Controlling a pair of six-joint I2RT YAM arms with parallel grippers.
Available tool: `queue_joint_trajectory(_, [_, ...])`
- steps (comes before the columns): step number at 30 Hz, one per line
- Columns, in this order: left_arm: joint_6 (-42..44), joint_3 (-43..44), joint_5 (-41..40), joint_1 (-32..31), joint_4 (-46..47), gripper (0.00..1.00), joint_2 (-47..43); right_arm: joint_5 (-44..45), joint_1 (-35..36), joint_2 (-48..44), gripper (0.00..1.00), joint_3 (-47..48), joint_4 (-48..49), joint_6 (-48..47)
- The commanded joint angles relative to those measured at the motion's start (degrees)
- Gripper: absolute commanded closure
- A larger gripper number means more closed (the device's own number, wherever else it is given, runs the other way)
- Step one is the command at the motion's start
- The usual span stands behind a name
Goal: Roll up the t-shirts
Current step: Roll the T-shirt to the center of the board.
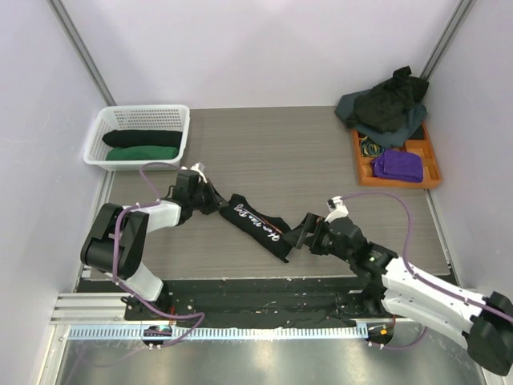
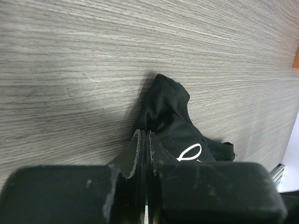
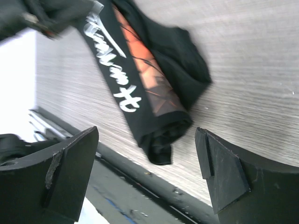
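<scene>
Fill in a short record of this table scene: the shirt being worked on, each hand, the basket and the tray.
Shirt in work: black lettered t-shirt, rolled, lying mid-table
Left hand: shut, at the roll's end nearer the basket
Right hand: open, at the roll's other end, not gripping
Basket: white, holds a black roll and a green roll
Tray: orange, pile of dark shirts on its far end, purple cloth
</scene>
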Motion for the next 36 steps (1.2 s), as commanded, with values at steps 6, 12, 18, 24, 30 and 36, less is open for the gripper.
queue_joint_trajectory(6, [1.02, 2.3, -0.29, -0.01, -0.56, 1.0, -0.74, -1.73, -0.15, 19.71, 0.12, 5.74, 6.01, -3.31])
queue_joint_trajectory(12, [1.2, 2.56, -0.21, -0.01, -1.09, 1.0, -0.47, -1.64, -0.06, 27.97, 0.16, 7.85, 7.41, -3.67])
queue_joint_trajectory(18, [1.46, 2.82, -0.21, -0.01, -1.18, 1.0, 0.32, -1.39, -0.06, 34.13, 0.2, 9.26, 8.12, -2.35])
queue_joint_trajectory(24, [1.64, 2.65, -0.29, -0.01, -1.09, 1.0, 0.41, 0.29, -0.06, 39.05, 0.28, 9.53, 8.47, 0.46])
queue_joint_trajectory(30, [1.64, 2.3, -0.21, -0.01, -0.65, 1.0, 0.5, 2.22, -0.06, 42.4, 0.78, 9.44, 11.11, 1.61])
queue_joint_trajectory(36, [1.64, 1.86, 0.14, 0.07, -0.48, 1.0, 0.14, 6.87, 0.81, 36.53, 0.99, 10.66, 9.8, -0.32])
